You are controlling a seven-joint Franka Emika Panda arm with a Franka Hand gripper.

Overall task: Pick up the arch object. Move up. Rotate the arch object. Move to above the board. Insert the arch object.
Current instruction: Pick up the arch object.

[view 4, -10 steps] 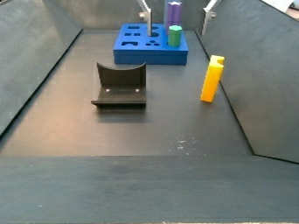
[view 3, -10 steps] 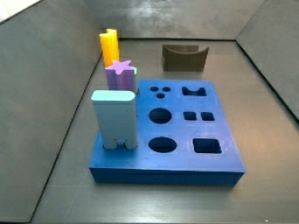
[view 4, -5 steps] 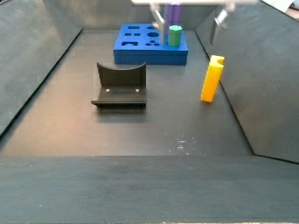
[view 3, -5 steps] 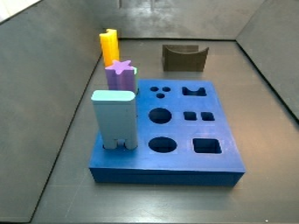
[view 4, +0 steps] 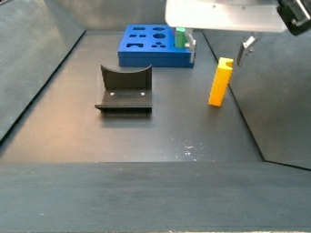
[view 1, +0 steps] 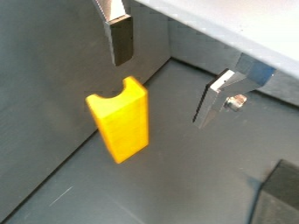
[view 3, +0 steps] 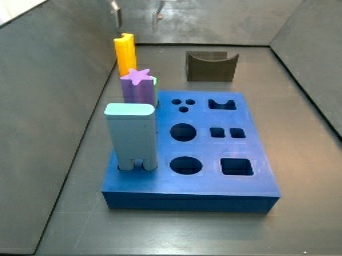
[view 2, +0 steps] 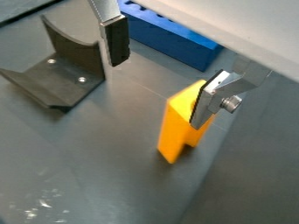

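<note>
The arch object (view 4: 221,82) is a tall yellow-orange block standing upright on the dark floor near the side wall, apart from the board; it also shows in the other side view (view 3: 124,50) and in both wrist views (view 1: 119,118) (view 2: 179,133). My gripper (view 4: 221,41) is open and empty, hovering above the arch object without touching it. It shows in both wrist views (view 1: 167,70) (view 2: 163,70), with only the fingertips showing in a side view (view 3: 136,12). The blue board (view 3: 201,196) with cut holes lies further along the floor (view 4: 140,59) (view 2: 176,42).
The dark fixture (view 4: 124,88) (view 3: 211,66) stands on the floor beside the board (view 2: 59,70). A purple star peg (view 3: 136,85) and a pale blue-green block (view 3: 131,135) stand in the board. Grey walls enclose the floor.
My gripper has moved away from the board to above the arch object; its white body now fills the top of a side view. The arch object has not moved.
</note>
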